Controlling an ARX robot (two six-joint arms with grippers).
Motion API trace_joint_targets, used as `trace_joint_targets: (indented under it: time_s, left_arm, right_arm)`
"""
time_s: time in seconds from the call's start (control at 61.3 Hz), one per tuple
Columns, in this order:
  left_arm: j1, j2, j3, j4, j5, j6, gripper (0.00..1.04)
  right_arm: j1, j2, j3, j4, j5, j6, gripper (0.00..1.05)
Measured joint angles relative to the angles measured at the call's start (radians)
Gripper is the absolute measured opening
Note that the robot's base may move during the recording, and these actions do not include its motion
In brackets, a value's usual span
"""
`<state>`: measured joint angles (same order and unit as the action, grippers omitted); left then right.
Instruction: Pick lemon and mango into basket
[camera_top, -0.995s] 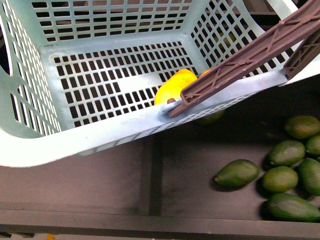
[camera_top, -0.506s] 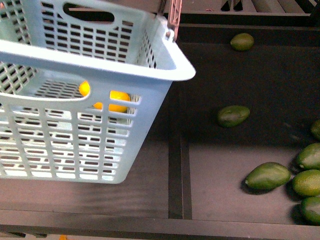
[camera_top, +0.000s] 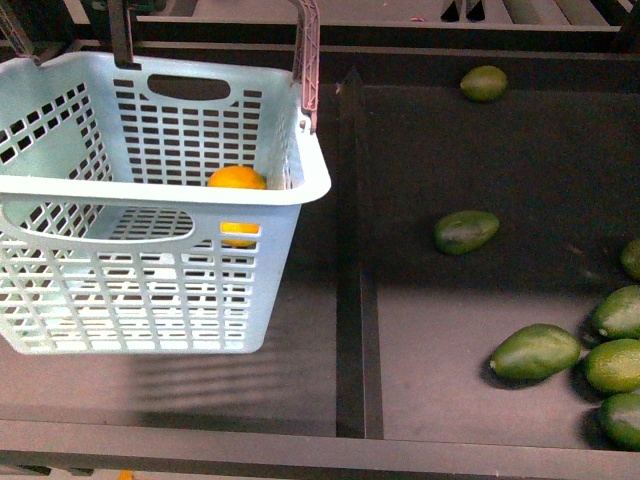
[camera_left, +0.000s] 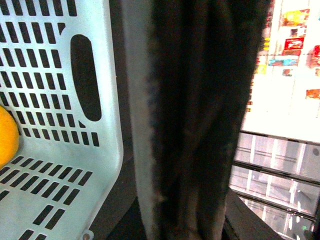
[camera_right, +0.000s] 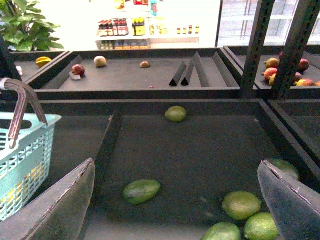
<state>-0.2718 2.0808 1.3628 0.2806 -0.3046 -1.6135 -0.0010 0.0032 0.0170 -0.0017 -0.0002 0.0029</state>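
The aqua basket (camera_top: 150, 300) stands upright at the left of the dark shelf, its mauve handle (camera_top: 308, 60) raised. One yellow-orange fruit (camera_top: 237, 180) lies inside against the right wall. I cannot tell whether it is the lemon or the mango; the other shows through the slots. In the left wrist view the handle (camera_left: 190, 125) fills the middle as a dark blurred bar, with my left gripper shut on it and its fingers hidden. The same fruit (camera_left: 6, 135) shows beside the slotted wall (camera_left: 60, 100). My right gripper (camera_right: 175, 210) hangs open over the shelf, right of the basket (camera_right: 25, 160).
Dark green avocados lie on the shelf: one in the middle (camera_top: 466, 231), one at the back (camera_top: 484, 83), several at the right edge (camera_top: 535, 351). A raised divider (camera_top: 350, 250) runs just right of the basket. A far shelf holds red fruits (camera_right: 77, 69).
The basket has swung from tilted and close to the camera to upright at the left, further back. The fruit has rolled toward its right wall. The avocados have not moved.
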Motion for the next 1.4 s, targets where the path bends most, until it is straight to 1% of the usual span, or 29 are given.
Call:
trace_joint_targets:
  time_s: [0.098, 0.13, 0.163, 0.261, 0.375, 0.506, 0.604, 0.734, 0.767, 0.799, 0.848, 0.913, 0.93, 0.962, 0.979, 1.028, 1.044, 1.109, 1.174, 1.24, 1.289, 1.354, 1.403]
  left_arm:
    - [-0.001, 0.0, -0.063, 0.096, 0.053, 0.029, 0.14]
    - [-0.003, 0.0, -0.097, 0.138, 0.095, 0.049, 0.14]
    - [-0.003, 0.0, -0.116, 0.16, 0.116, 0.06, 0.14]
    - [-0.004, -0.001, -0.148, 0.189, 0.169, 0.068, 0.14]
    - [0.006, -0.01, -0.173, 0.179, 0.229, 0.095, 0.14]
    - [0.017, -0.031, -0.236, 0.217, 0.242, 0.096, 0.14]
    - [0.021, -0.047, -0.269, 0.216, 0.245, 0.085, 0.14]
    - [0.032, -0.072, -0.31, 0.211, 0.223, 0.051, 0.14]
    - [0.036, -0.079, -0.321, 0.211, 0.219, 0.042, 0.18]
    - [0.041, -0.088, -0.342, 0.21, 0.208, 0.047, 0.25]
    - [0.047, -0.093, -0.366, 0.211, 0.196, 0.047, 0.33]
    - [0.058, -0.136, -0.41, 0.209, 0.173, 0.045, 0.5]
    - [0.059, -0.142, -0.416, 0.208, 0.17, 0.045, 0.52]
    - [0.065, -0.178, -0.441, 0.198, 0.156, 0.045, 0.61]
    - [0.066, -0.186, -0.446, 0.195, 0.153, 0.044, 0.63]
    - [0.07, -0.237, -0.479, 0.188, 0.129, 0.04, 0.74]
    - [0.071, -0.246, -0.485, 0.187, 0.124, 0.039, 0.75]
    - [0.072, -0.311, -0.523, 0.172, 0.092, 0.032, 0.88]
    - [0.077, -0.384, -0.565, 0.14, 0.043, 0.022, 0.99]
    - [0.08, -0.457, -0.605, 0.1, -0.002, 0.018, 0.97]
    - [0.08, -0.514, -0.621, 0.029, -0.041, 0.019, 0.98]
    - [0.079, -0.563, -0.621, -0.086, -0.07, 0.02, 0.98]
    - [0.078, -0.581, -0.621, -0.139, -0.074, 0.021, 0.98]
  right_arm:
    - [0.0, 0.0, 0.0, 0.0, 0.0, 0.0, 0.96]
    - [0.0, 0.0, 0.0, 0.0, 0.0, 0.0, 0.96]
    - [0.0, 0.0, 0.0, 0.0, 0.0, 0.0, 0.96]
    - [0.0, 0.0, 0.0, 0.0, 0.0, 0.0, 0.96]
    - [0.0, 0.0, 0.0, 0.0, 0.0, 0.0, 0.96]
    - [0.0, 0.0, 0.0, 0.0, 0.0, 0.0, 0.96]
    - [0.0, 0.0, 0.0, 0.0, 0.0, 0.0, 0.96]
    - [0.0, 0.0, 0.0, 0.0, 0.0, 0.0, 0.96]
    - [0.0, 0.0, 0.0, 0.0, 0.0, 0.0, 0.96]
    - [0.0, 0.0, 0.0, 0.0, 0.0, 0.0, 0.96]
    - [0.0, 0.0, 0.0, 0.0, 0.0, 0.0, 0.96]
    - [0.0, 0.0, 0.0, 0.0, 0.0, 0.0, 0.96]
    - [0.0, 0.0, 0.0, 0.0, 0.0, 0.0, 0.96]
    - [0.0, 0.0, 0.0, 0.0, 0.0, 0.0, 0.96]
    - [0.0, 0.0, 0.0, 0.0, 0.0, 0.0, 0.96]
    - [0.0, 0.0, 0.0, 0.0, 0.0, 0.0, 0.96]
    - [0.0, 0.0, 0.0, 0.0, 0.0, 0.0, 0.96]
    - [0.0, 0.0, 0.0, 0.0, 0.0, 0.0, 0.96]
    - [0.0, 0.0, 0.0, 0.0, 0.0, 0.0, 0.96]
    - [0.0, 0.0, 0.0, 0.0, 0.0, 0.0, 0.96]
    - [0.0, 0.0, 0.0, 0.0, 0.0, 0.0, 0.96]
    - [0.0, 0.0, 0.0, 0.0, 0.0, 0.0, 0.96]
    - [0.0, 0.0, 0.0, 0.0, 0.0, 0.0, 0.96]
